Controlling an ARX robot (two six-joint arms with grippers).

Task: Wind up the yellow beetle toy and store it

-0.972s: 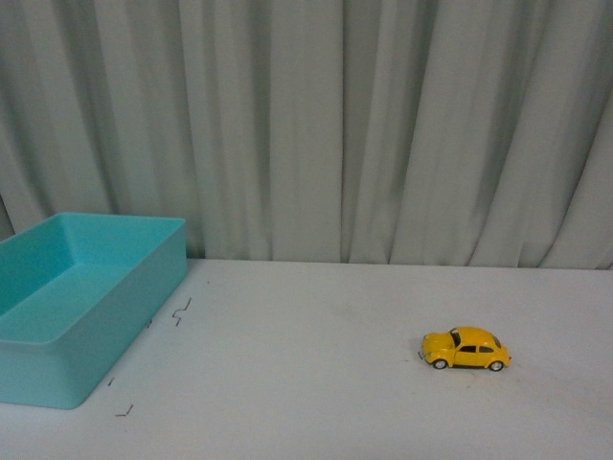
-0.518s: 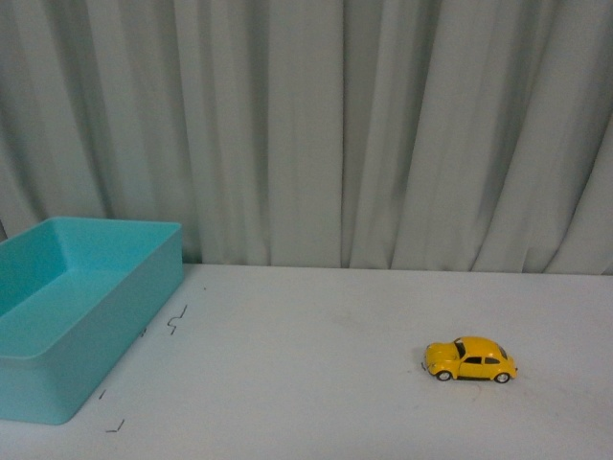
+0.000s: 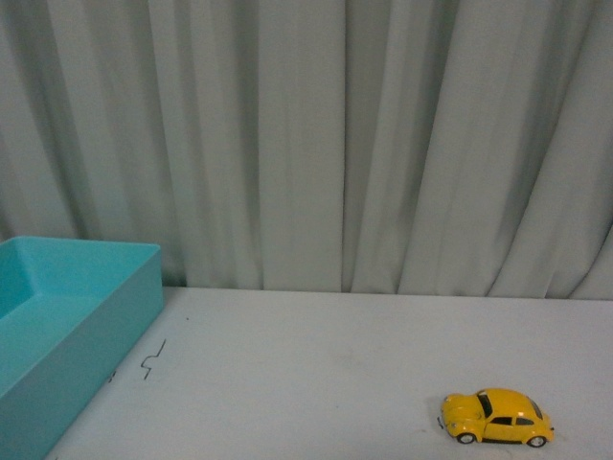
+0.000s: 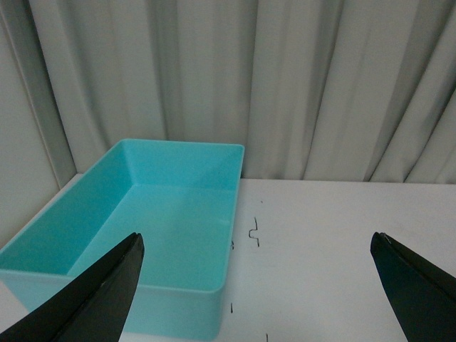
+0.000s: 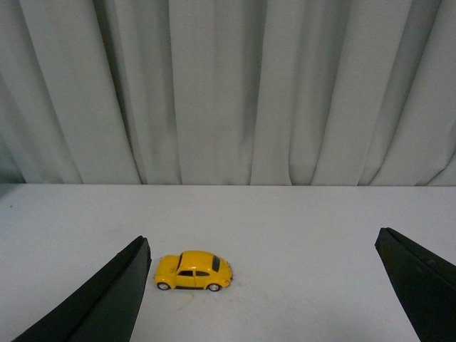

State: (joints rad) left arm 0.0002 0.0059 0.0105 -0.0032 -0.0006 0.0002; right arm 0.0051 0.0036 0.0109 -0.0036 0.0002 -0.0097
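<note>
Well, I can see the yellow beetle toy (image 3: 495, 417) standing on its four wheels on the white table (image 3: 316, 364), down by the near edge and over toward the right side. It sits side-on to my front camera, and I think its nose points toward the left. Nothing touches it. The turquoise bin (image 3: 86, 242) sits at the left edge of the table, well apart from the car, with its open top up so a thing can be dropped in. Its inside looks bare. Some small dark marks (image 3: 153, 359) are on the table just beside the bin. A gray curtain (image 3: 306, 144) hangs behind the far edge. My right gripper (image 5: 261, 239) hangs above the table with the car (image 5: 193, 271) near its one finger, and its jaws are spread wide and hold nothing. I think it is placed there because the car is on its side. My left gripper (image 4: 254, 242) faces the bin (image 4: 171, 310), jaws spread wide too, with nothing in them. There is lots of bare table between the car and the bin, so I judge the way across is free. The near edge by the car is the one to watch.
</note>
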